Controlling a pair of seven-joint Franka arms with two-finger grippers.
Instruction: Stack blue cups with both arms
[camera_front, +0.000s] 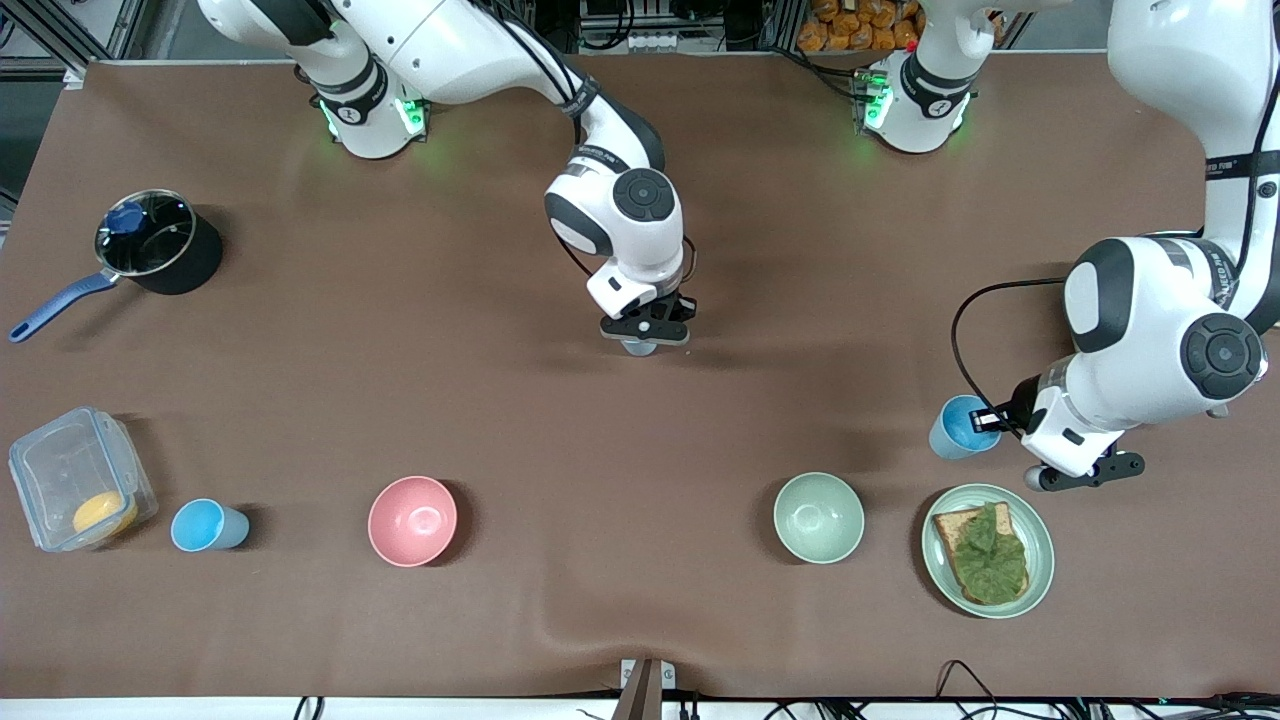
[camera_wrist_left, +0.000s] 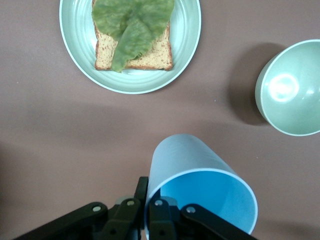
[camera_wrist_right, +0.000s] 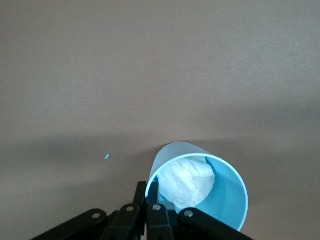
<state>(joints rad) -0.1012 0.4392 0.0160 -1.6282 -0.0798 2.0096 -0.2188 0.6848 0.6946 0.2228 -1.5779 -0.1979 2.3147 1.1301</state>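
Note:
My right gripper (camera_front: 645, 333) is shut on the rim of a blue cup (camera_front: 640, 347) over the middle of the table. In the right wrist view this cup (camera_wrist_right: 227, 200) holds a crumpled white paper (camera_wrist_right: 187, 182), with one finger (camera_wrist_right: 151, 192) inside the rim and one outside. My left gripper (camera_front: 990, 420) is shut on the rim of a second blue cup (camera_front: 960, 427) at the left arm's end, just above the plate. That cup (camera_wrist_left: 190, 160) is empty and tilted in the left wrist view. A third blue cup (camera_front: 205, 525) stands free beside the plastic box at the right arm's end.
A pink bowl (camera_front: 412, 520) and a pale green bowl (camera_front: 818, 517) stand near the front camera. A green plate (camera_front: 1040, 550) carries toast with lettuce. A clear plastic box (camera_front: 70, 475) and a black pot (camera_front: 160, 245) with a blue handle sit at the right arm's end.

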